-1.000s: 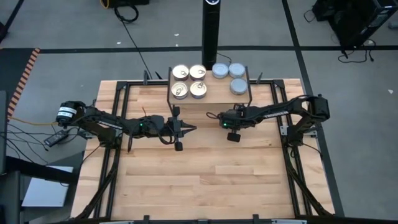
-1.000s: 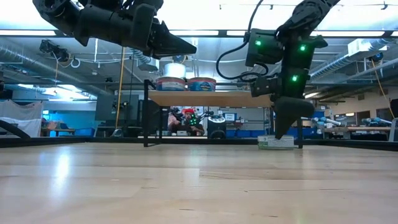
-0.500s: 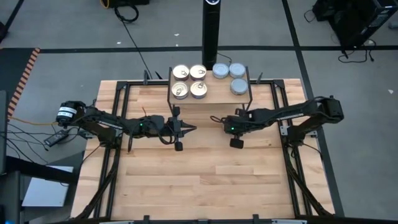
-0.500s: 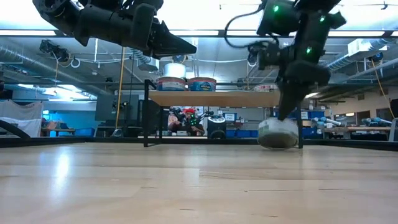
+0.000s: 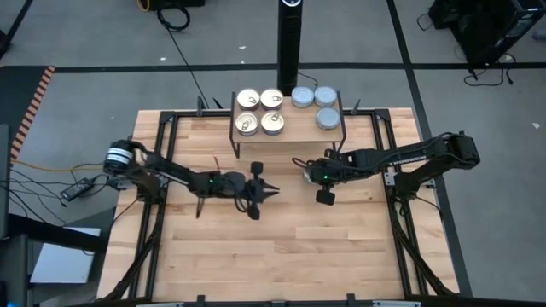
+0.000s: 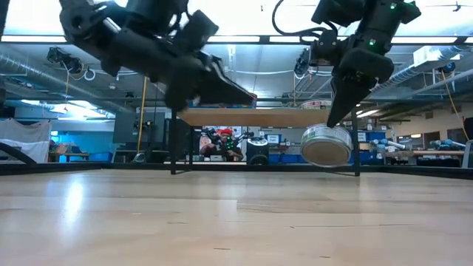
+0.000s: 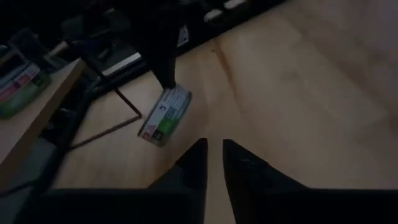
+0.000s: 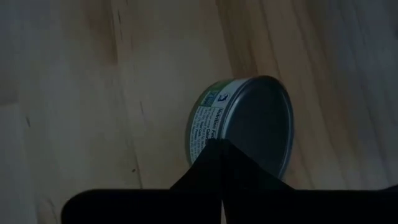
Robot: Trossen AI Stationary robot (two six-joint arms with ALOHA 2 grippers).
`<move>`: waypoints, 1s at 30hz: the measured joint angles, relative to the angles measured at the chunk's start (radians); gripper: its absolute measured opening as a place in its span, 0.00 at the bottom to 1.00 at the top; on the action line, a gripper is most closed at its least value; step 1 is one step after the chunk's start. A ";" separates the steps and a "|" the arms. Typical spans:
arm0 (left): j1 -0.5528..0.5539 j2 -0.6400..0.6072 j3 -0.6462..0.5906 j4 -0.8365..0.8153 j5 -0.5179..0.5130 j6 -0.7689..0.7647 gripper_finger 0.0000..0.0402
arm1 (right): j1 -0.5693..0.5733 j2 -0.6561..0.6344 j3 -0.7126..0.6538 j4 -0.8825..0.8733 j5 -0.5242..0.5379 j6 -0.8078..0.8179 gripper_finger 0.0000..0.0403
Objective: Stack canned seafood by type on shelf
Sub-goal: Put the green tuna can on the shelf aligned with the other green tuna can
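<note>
The shelf (image 5: 288, 135) is a small light-wood board on black wire legs at the table's far edge. It carries seven tins. The gold-lidded ones (image 5: 259, 111) sit on its left half, and three blue-grey ones (image 5: 317, 104) on its right half. One more blue-grey tin (image 8: 249, 124) hangs in my right gripper (image 8: 219, 146), near the shelf's front right leg and off the table (image 6: 326, 145). My left gripper (image 5: 271, 189) hovers slightly open over the table in front of the shelf, pointing toward that tin (image 7: 165, 115). My right gripper pinches the tin at its rim (image 8: 214, 134), where the labelled side wall meets the plain flat face. The fingers (image 6: 341, 100) come from above, slanting down. The tin is lifted clear of the table and hangs tilted below the fingertips.
The black frame rails (image 5: 162, 162) run along the table's left and right sides. A black post (image 5: 288, 43) stands behind the shelf. Bare wood tabletop (image 5: 281, 247) spreads across the near half. A person sits in the room beyond the table (image 6: 222, 142).
My right gripper has taken hold of the tin that lay on the table by the shelf's front right leg and raised it. The tin tipped first and now hangs clear. My left gripper has moved toward the table's right and a little nearer.
</note>
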 joint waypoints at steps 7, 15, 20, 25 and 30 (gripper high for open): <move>-0.024 0.185 0.156 0.027 -0.143 0.108 0.34 | 0.002 0.000 0.001 0.001 -0.009 0.001 0.00; -0.037 0.323 0.306 -0.049 -0.349 0.218 0.57 | 0.002 0.000 0.002 0.004 -0.023 0.000 0.00; -0.038 0.381 0.381 -0.042 -0.445 0.302 0.67 | 0.002 0.000 0.002 0.012 -0.031 0.000 0.00; -0.038 0.405 0.415 -0.050 -0.420 0.319 0.71 | 0.002 0.000 0.002 0.015 -0.037 0.000 0.00; -0.032 0.405 0.420 -0.052 -0.382 0.319 0.72 | 0.002 0.000 0.002 0.022 -0.053 0.000 0.00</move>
